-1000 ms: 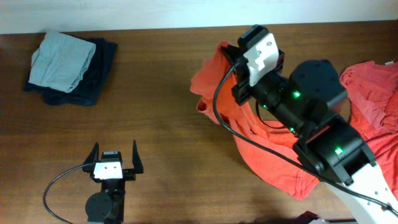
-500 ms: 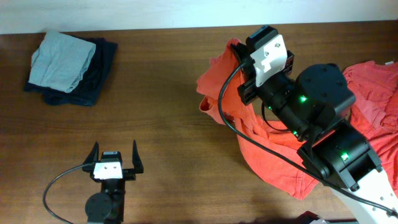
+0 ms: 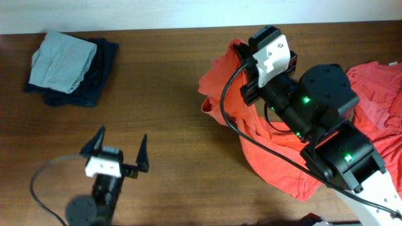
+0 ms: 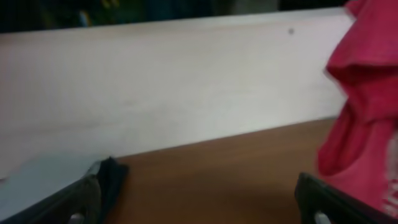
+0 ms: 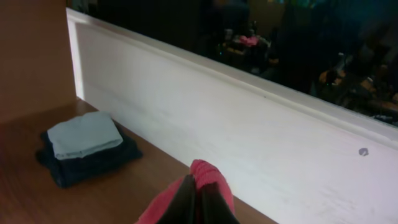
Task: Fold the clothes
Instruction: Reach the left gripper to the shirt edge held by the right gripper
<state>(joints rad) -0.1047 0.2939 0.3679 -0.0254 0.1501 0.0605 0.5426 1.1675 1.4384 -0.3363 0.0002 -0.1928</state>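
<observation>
Now only the left tool (image 3: pixel 123 133) has turned; right tool (image 5: pixel 198 186) grips shirt (image 3: pixel 213 85).

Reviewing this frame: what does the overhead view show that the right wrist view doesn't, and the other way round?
Only overhead: the left gripper, wide open above the table, and a second shirt at the right edge. Only right wrist: a dim room beyond the white wall. Both: the right gripper shut on a pinch of the orange-red shirt, the table, and the grey-green garment folded on the navy garment.
</observation>
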